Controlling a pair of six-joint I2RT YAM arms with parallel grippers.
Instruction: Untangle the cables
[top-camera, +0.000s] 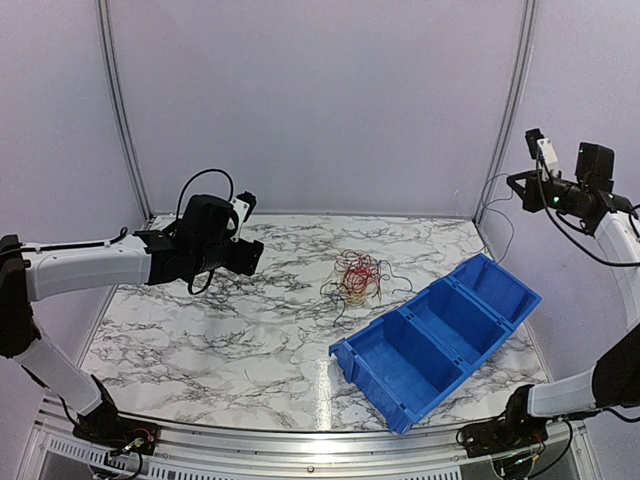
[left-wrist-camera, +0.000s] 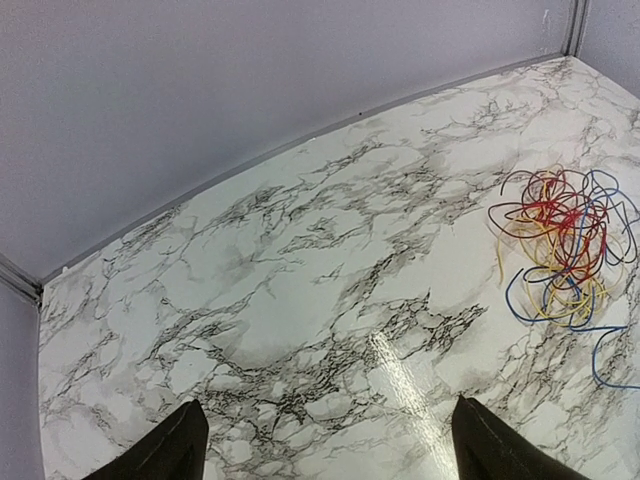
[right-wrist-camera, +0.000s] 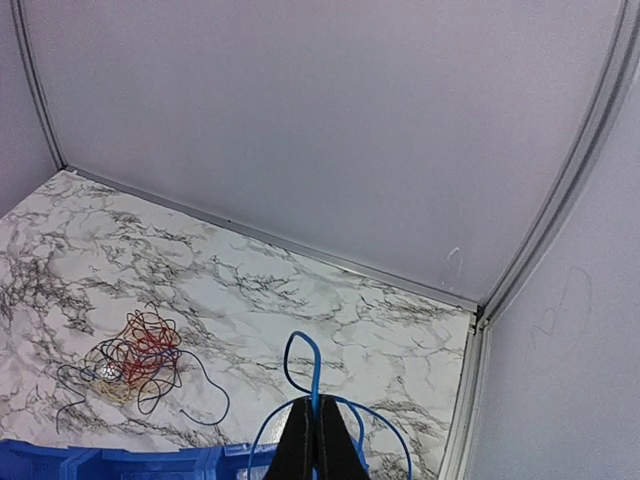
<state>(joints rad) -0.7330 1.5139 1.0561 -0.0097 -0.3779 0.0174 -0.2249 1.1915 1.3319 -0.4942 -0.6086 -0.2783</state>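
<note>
You hold one blue cable clamped in your right gripper, the left gripper spread wide and empty, while the tangle remains.

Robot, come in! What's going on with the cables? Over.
Left gripper open, above table left of tangle. Right gripper shut on blue cable, raised high. Blue bin right of tangle, not blocking.

White marble-patterned desk with grey veining, plain pale lilac back wall beyond the left tool, matching side walls, aluminium corner posts, metal rail along the desk's near edge, bright glare streak just ahead of that tool
</note>
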